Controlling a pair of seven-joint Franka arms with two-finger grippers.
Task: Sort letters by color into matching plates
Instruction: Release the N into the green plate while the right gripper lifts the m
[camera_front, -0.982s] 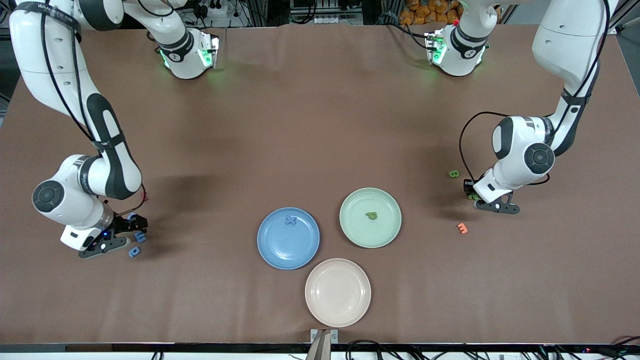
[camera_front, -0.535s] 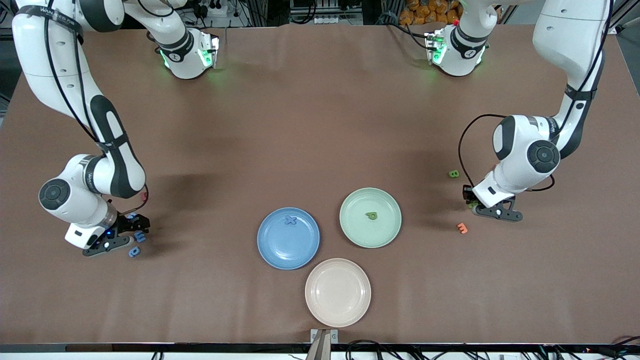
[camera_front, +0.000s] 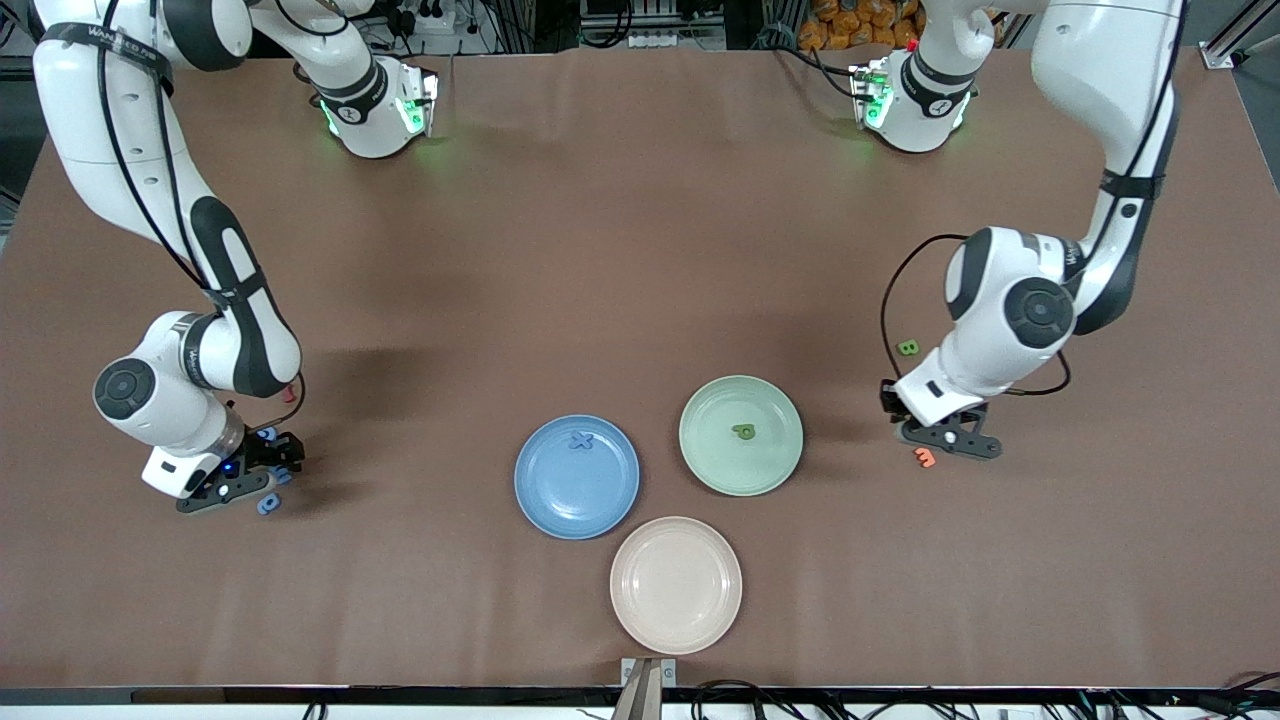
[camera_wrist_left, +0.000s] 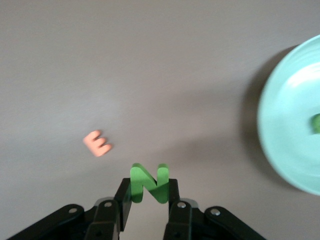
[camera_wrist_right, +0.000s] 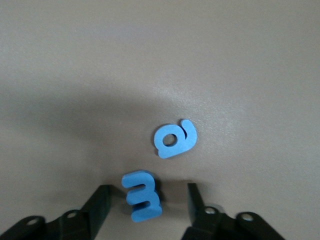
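My left gripper (camera_front: 890, 400) is shut on a green letter N (camera_wrist_left: 148, 182), up over the table beside the pale green plate (camera_front: 720, 465), which holds one green letter (camera_front: 743, 431). The plate's rim (camera_wrist_left: 295, 130) shows in the left wrist view. A green letter B (camera_front: 908, 347) lies on the table near the left arm. My right gripper (camera_wrist_right: 148, 197) stands low at the right arm's end, open, with a blue letter (camera_wrist_right: 142, 195) between its fingers and a gap on each side. A looped blue letter (camera_wrist_right: 175, 139) lies close by. The blue plate (camera_front: 560, 495) holds a blue X (camera_front: 581, 440).
A cream-white plate (camera_front: 676, 600) sits nearest the front camera, close to both coloured plates. An orange letter (camera_front: 924, 457) lies on the table just under my left hand, also in the left wrist view as an orange letter (camera_wrist_left: 97, 143).
My left arm has carried the green N toward the green plate, to beside the orange letter. The right gripper's fingers have narrowed around the blue letter without touching it.
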